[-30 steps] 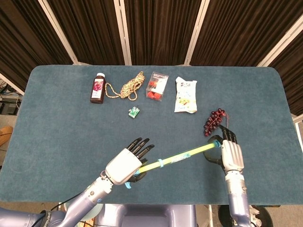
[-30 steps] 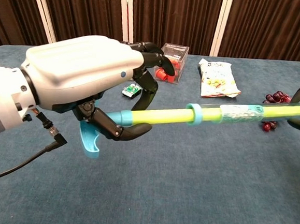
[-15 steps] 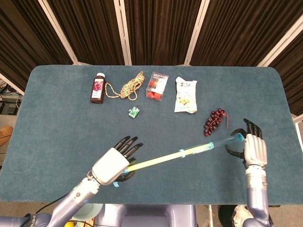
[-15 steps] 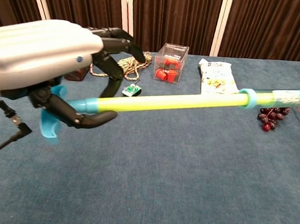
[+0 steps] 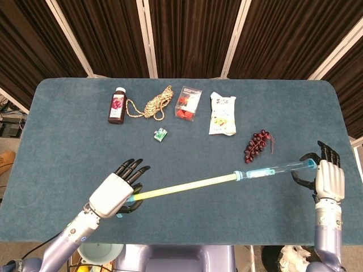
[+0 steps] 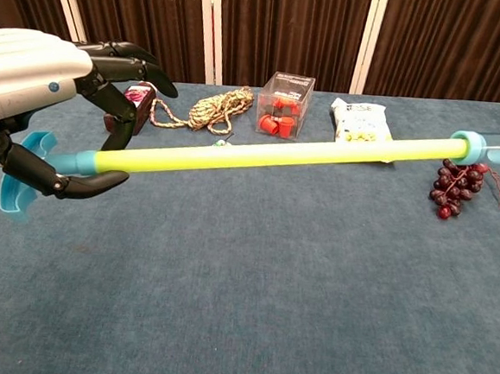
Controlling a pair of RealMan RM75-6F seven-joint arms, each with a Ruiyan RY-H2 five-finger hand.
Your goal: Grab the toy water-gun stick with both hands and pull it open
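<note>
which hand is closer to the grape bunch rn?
Right. The right hand holds the water-gun stick's clear end just right of and below the grape bunch. The left hand grips the handle end far across the table, toward the left front.

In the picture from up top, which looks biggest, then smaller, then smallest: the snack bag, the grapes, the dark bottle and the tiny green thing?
1. Snack bag
2. Grapes and dark bottle: these look about alike, so no ranking between them.
3. Tiny green thing, clearly smallest.
</note>
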